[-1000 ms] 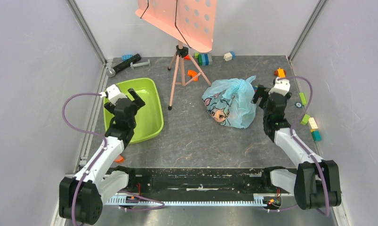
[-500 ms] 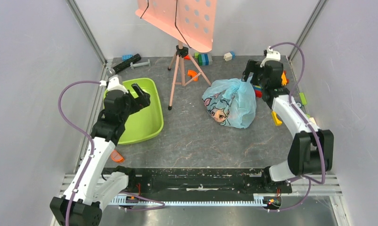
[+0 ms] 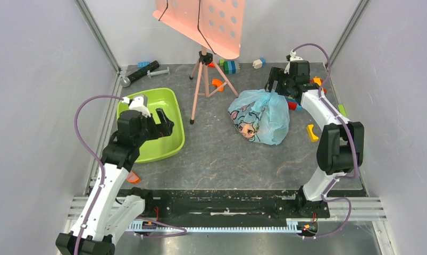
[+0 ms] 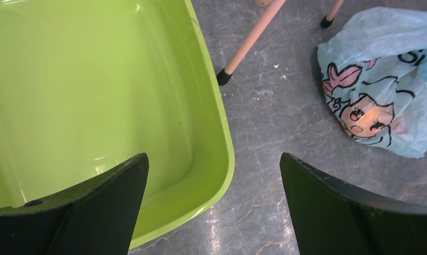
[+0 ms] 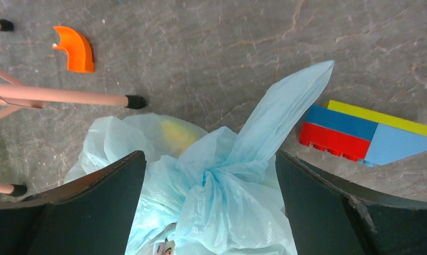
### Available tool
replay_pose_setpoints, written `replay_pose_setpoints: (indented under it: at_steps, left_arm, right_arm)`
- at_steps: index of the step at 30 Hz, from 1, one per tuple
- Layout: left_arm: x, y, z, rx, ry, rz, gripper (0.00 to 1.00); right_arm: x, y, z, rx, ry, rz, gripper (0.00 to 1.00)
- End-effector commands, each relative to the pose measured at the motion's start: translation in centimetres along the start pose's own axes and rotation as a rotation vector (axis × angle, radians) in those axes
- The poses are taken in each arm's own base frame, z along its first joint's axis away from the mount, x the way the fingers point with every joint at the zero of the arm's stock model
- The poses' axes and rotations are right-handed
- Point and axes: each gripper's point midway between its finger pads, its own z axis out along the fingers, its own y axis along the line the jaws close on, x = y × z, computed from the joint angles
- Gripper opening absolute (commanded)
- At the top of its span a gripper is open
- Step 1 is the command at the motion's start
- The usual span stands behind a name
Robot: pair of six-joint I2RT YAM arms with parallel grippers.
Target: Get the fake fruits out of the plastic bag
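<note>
The right arm stretches far back, elbow raised, and the right gripper (image 5: 208, 159) stands spread wide, the gathered neck of the plastic bag (image 5: 222, 207) in line with the gap between its jaws.

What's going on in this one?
The right end effector hangs open over the bunched top of the blue plastic bag, jaws either side of it, not gripping yet. No fruit is out; a yellow shape shows through the plastic. The left end effector hovers open over the rim of the green tub.
</note>
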Motion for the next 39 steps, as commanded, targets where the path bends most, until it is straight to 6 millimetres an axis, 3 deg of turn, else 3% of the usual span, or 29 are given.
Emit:
replay_pose_setpoints:
  at_steps: [1,8,13,17,22,25,32,39]
  left_arm:
    - [0.6,0.3,-0.4,0.013,0.002,0.077,1.0]
    - [0.7,0.3,-0.4,0.012,0.004,0.077,1.0]
    - [0.9,0.3,-0.3,0.014,0.01,0.075,1.0]
    - [0.8,0.2,-0.4,0.015,0.008,0.075,1.0]
    - [0.6,-0.4,-0.6,0.052,-0.002,0.074,1.0]
    - [0.3,-1.1,-0.9,0.092,-0.02,0.077,1.0]
    - [-0.1,-5.0,-2.6,0.317,-0.051,0.119,1.0]
    - [-1.1,-8.7,-4.9,0.526,-0.086,0.158,1.0]
  right_arm:
    - [0.6,0.8,-0.2,-0.037,0.058,-0.003,0.95]
    - [3.4,1.6,-0.5,-0.096,0.122,-0.018,0.94]
    - [5.2,3.0,-1.2,-0.145,0.151,-0.054,0.85]
    - [5.3,4.5,-2.2,-0.189,0.127,-0.089,0.56]
    - [4.2,8.3,-4.7,-0.354,0.055,-0.156,0.19]
    - [4.0,10.9,-6.8,-0.458,0.028,-0.231,0.01]
    - [5.9,16.7,-12.6,-0.705,-0.027,-0.446,0.0]
    - [10.5,19.4,-16.3,-0.923,-0.002,-0.573,0.02]
